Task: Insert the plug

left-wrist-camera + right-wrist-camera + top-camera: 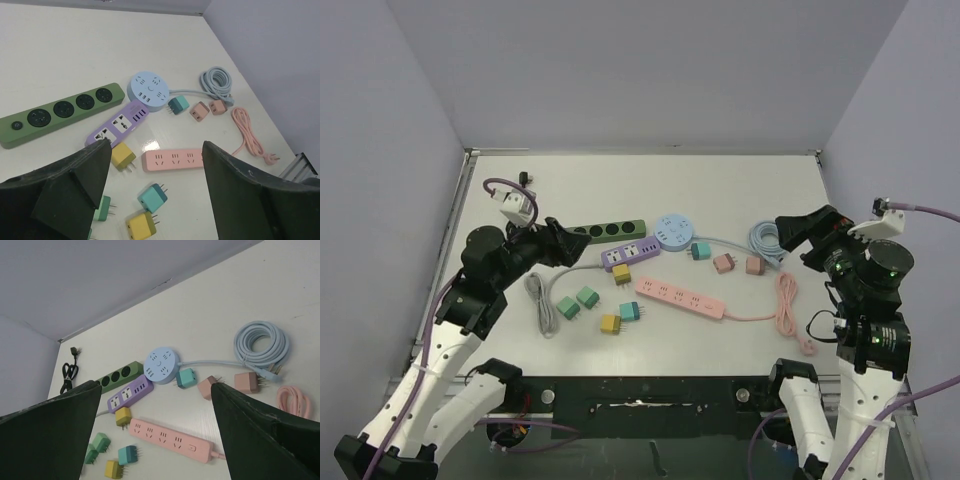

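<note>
Yellow plug (123, 156): my pick for the task's plug. It lies on the table (50, 40) just beside the purple strip (119, 125), between it and the pink strip (172, 160). Other loose plugs lie around, a second yellow one among them, so the choice is a judgement.
Material: it looks like a small hard plastic block with thin metal prongs. It is probably light, stiff and rather slick, so it could skid or twist under a poor pinch.
Where to hold: across two opposite flat sides of the body, back from the prongs, so the prongs stay free for the socket.
Pointing: the prongs aim toward the near edge of the table, away from the purple strip.
Long axis: the body-to-prongs line lies flat on the tabletop, running roughly far to near in the top view.
Sockets: the purple strip's openings face up, so the plug would probably need tipping prongs-down before it is pressed in.
Left gripper (156, 150): fingers spread wide with nothing between them. It is raised off the table near the purple strip's left end and touches nothing.
Right gripper (156, 387): likewise spread and empty. It is well apart from the plug, over by the pale blue cord coil (765, 240).
</note>
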Controlling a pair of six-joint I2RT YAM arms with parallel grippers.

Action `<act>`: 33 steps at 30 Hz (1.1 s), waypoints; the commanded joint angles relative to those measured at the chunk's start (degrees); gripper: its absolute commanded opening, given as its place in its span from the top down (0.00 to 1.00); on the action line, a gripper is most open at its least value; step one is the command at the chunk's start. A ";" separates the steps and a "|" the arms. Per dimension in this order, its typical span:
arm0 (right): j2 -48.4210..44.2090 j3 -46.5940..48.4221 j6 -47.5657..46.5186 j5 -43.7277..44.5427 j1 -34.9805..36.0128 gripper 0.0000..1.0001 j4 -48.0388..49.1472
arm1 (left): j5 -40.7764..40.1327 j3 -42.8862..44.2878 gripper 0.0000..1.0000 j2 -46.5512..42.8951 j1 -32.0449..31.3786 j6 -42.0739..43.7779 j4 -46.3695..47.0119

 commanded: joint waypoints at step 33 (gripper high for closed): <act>4.80 -27.04 -0.57 -4.24 6.97 0.09 15.08 | -20.91 -9.18 0.43 23.40 -5.25 -23.94 -7.44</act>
